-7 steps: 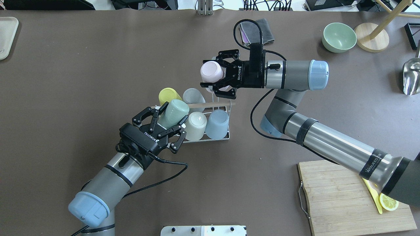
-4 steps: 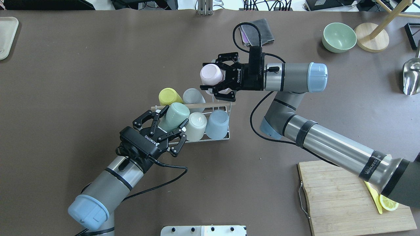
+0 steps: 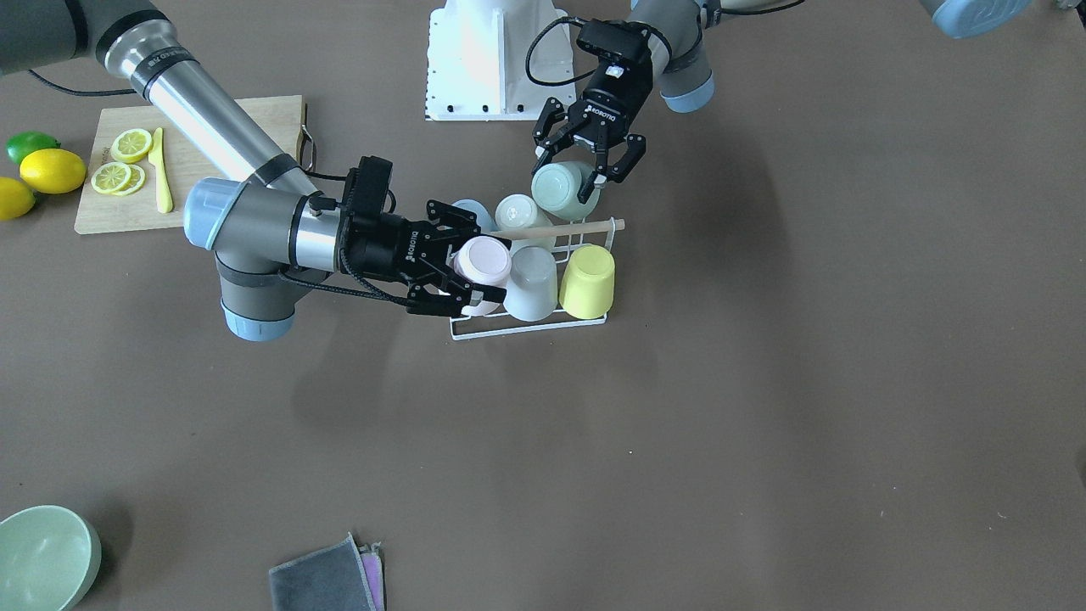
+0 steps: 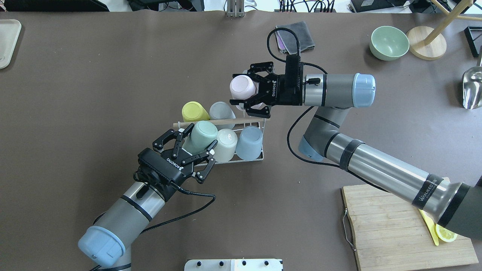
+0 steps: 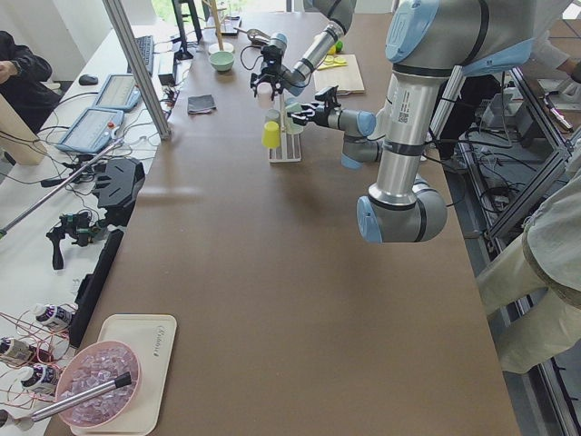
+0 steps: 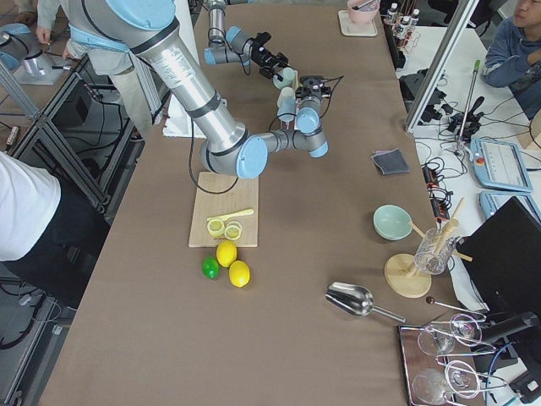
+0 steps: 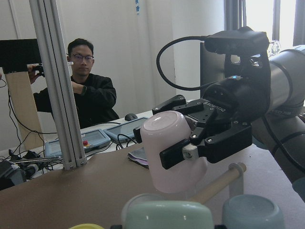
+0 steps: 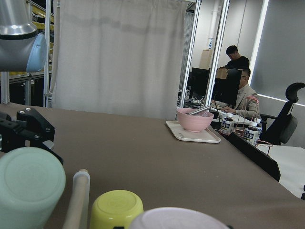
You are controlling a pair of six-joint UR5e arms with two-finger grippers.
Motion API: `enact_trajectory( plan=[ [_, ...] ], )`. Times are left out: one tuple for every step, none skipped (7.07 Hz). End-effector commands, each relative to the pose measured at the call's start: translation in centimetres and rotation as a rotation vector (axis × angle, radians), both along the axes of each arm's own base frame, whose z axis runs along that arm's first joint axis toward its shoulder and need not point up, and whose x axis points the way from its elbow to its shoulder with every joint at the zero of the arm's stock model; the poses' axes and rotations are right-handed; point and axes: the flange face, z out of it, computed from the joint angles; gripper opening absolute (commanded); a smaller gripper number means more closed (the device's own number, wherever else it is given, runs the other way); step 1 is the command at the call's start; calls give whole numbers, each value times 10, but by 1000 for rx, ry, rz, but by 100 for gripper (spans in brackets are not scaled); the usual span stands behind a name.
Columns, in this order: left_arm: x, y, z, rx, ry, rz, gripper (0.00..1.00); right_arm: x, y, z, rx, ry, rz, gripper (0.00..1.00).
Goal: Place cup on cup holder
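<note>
Pink cup (image 4: 241, 86) is hanging mouth-down in the clamping right tool (image 4: 245, 89) above the cup holder's (image 4: 246, 119) far-edge row for prong entry; the left tool (image 4: 199, 137) is gaping around the mint cup (image 4: 204, 130).

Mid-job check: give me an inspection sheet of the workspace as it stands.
Surface: brown table, no spills seen.
Job's things: cup holder carries yellow cup, grey cup, cream cup, blue cup and mint cup, upside down; pink cup held above it.
Clutter: cutting board, green bowl, folded cloth, metal scoop, all apart from the holder.
Claws: left claw open around the mint cup; right claw shut on the pink cup.
Cables: wrist cables loop clear of the holder.
Surroundings: seated operator beyond the table.
</note>
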Motion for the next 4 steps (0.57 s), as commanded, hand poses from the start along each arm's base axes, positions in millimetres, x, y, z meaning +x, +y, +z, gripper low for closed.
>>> enact_trajectory(
  plan=[
    [-2, 0, 0, 2, 16, 0, 98, 0, 0, 2, -4, 2, -1, 0],
    [-3, 0, 0, 3, 19, 0, 98, 0, 0, 1, -3, 1, -1, 0],
    [-5, -1, -1, 3, 22, -3, 98, -2, 2, 1, -3, 1, -5, 0],
    [-7, -2, -4, 4, 28, -6, 98, -2, 3, 0, -14, -4, -13, 0]
  ],
)
